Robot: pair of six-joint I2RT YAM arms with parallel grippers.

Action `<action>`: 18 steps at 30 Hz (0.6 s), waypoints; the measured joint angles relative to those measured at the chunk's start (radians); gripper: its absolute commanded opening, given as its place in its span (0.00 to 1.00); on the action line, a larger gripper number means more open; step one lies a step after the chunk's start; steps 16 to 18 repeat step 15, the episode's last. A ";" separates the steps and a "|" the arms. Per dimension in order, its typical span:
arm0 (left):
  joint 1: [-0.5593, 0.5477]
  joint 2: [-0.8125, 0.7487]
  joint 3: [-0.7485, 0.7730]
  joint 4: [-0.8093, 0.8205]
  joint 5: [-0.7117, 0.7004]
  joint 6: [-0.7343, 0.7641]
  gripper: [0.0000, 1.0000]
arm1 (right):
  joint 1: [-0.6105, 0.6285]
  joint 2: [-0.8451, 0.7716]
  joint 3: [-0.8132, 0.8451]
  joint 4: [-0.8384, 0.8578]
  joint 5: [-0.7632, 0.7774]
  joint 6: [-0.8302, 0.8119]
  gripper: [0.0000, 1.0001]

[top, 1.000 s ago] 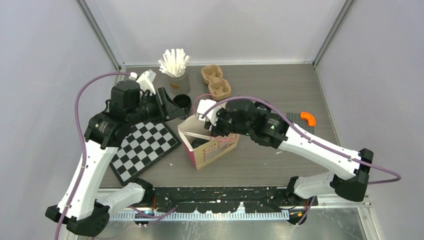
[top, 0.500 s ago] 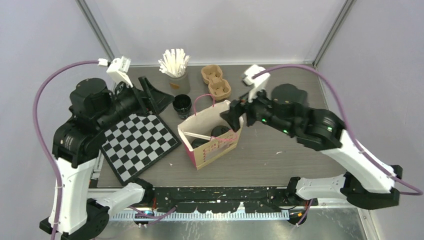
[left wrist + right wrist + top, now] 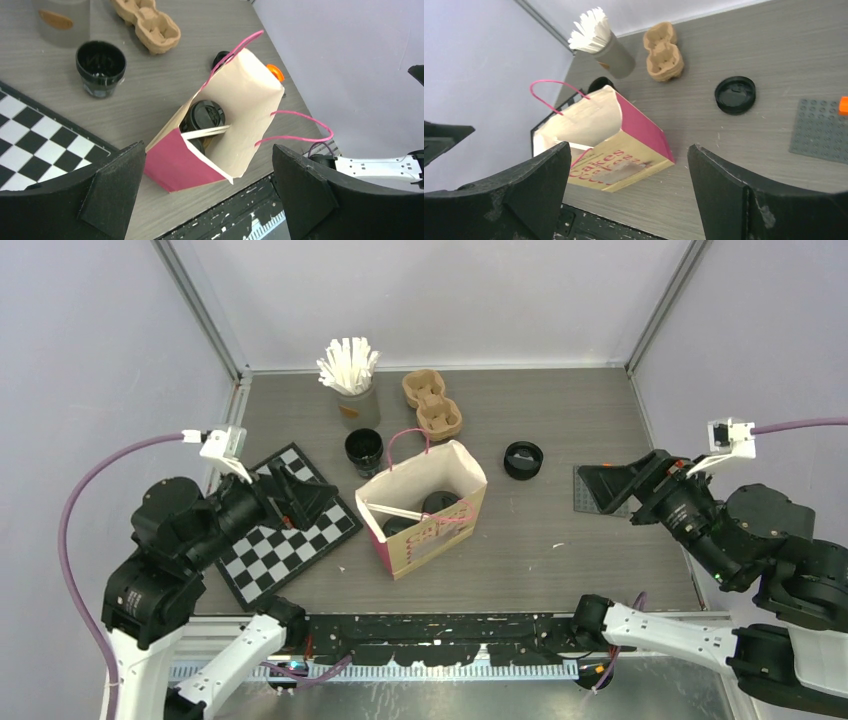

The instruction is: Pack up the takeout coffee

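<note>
Grey wood-grain desk [image 3: 600, 410], pale walls around it, and a pink-and-cream paper bag [image 3: 425, 505] standing open near the middle. At least one lidded cup [image 3: 205, 116] already sits inside the bag, under a pale strip [image 3: 205, 132] lying across its mouth; whether a second cup is below it I cannot tell. Just behind the bag, to its left, an open cup [image 3: 364, 450] stands on the desk without a lid. A loose lid [image 3: 523, 459] lies flat to the bag's right. Farther behind the bag are the pulp carrier [image 3: 432, 405] and the grey cup of sticks [image 3: 350, 375]; a checkerboard [image 3: 290, 530] lies to its left.

Both arms hang well apart from the bag, one on each side. The left jaws are spread wide with nothing between them, and so are the right jaws.

This looks like a pause between cups. The next move probably calls for the right jaws to pinch the lid by its rim, cap the open cup, then lower it upright into the bag.
</note>
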 measured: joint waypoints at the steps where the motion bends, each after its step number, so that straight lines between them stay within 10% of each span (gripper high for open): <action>1: 0.000 -0.016 -0.025 -0.001 0.000 -0.003 1.00 | 0.000 0.003 0.006 -0.015 0.015 0.014 0.91; 18: 0.000 -0.084 -0.082 -0.021 -0.040 -0.025 1.00 | 0.000 0.040 -0.038 -0.109 0.017 0.087 0.91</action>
